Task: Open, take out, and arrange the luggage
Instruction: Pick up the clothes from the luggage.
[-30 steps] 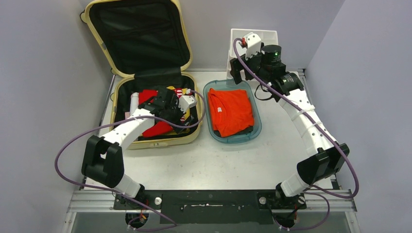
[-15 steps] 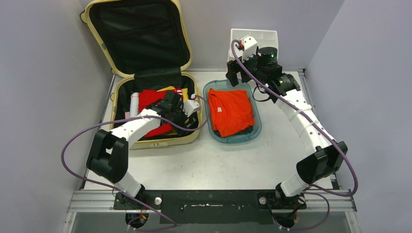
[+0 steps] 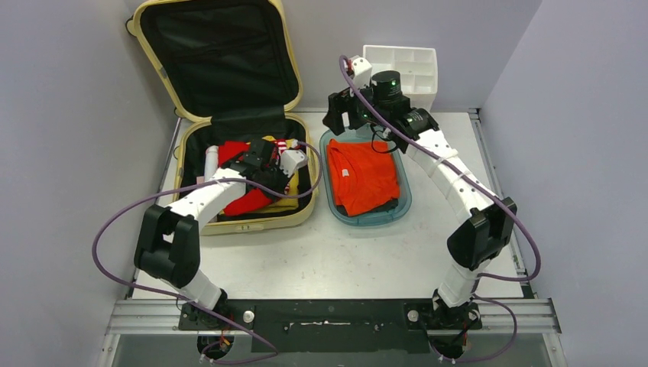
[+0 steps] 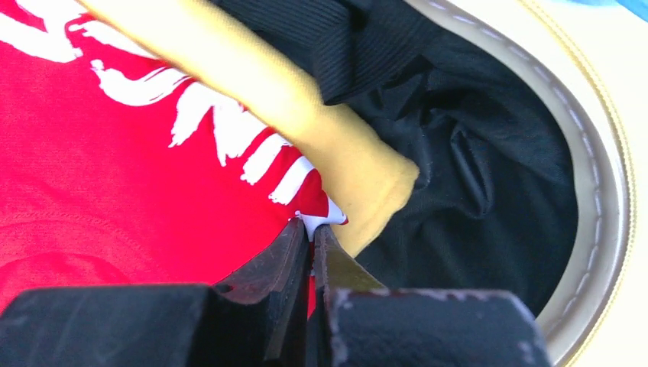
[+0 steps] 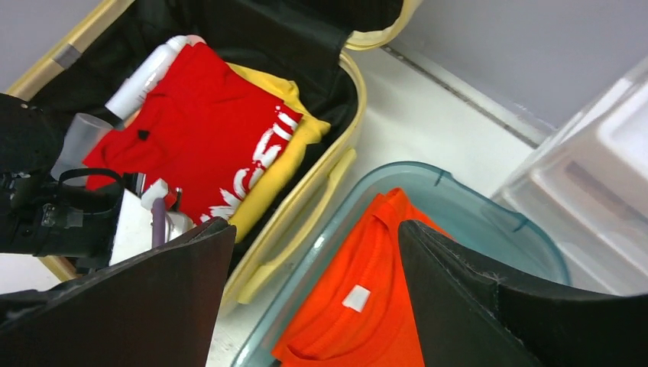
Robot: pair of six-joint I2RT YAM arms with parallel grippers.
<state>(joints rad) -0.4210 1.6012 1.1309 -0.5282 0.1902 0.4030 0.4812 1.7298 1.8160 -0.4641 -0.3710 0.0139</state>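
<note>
The luggage (image 3: 260,223), a pale-yellow hard-shell suitcase, lies open at the back left with its black-lined lid (image 3: 218,53) propped upright. Inside it a red shirt with white print (image 4: 115,176) lies on a yellow garment (image 4: 336,145). My left gripper (image 4: 312,228) is down in the suitcase (image 3: 273,177), shut on the corner of the red shirt (image 5: 199,130). My right gripper (image 5: 315,229) hangs open and empty above the back end of the teal tray (image 3: 340,115), just right of the suitcase rim (image 5: 306,214).
The teal tray (image 3: 367,220) beside the suitcase holds a folded orange shirt (image 3: 365,174). A white drawer organizer (image 3: 405,65) stands against the back wall. A white tube (image 3: 211,162) lies along the suitcase's left side. Grey walls close in on three sides.
My left gripper has closed on the red shirt's corner inside the suitcase. The right arm has swung left from the white organizer to above the tray's back end.
</note>
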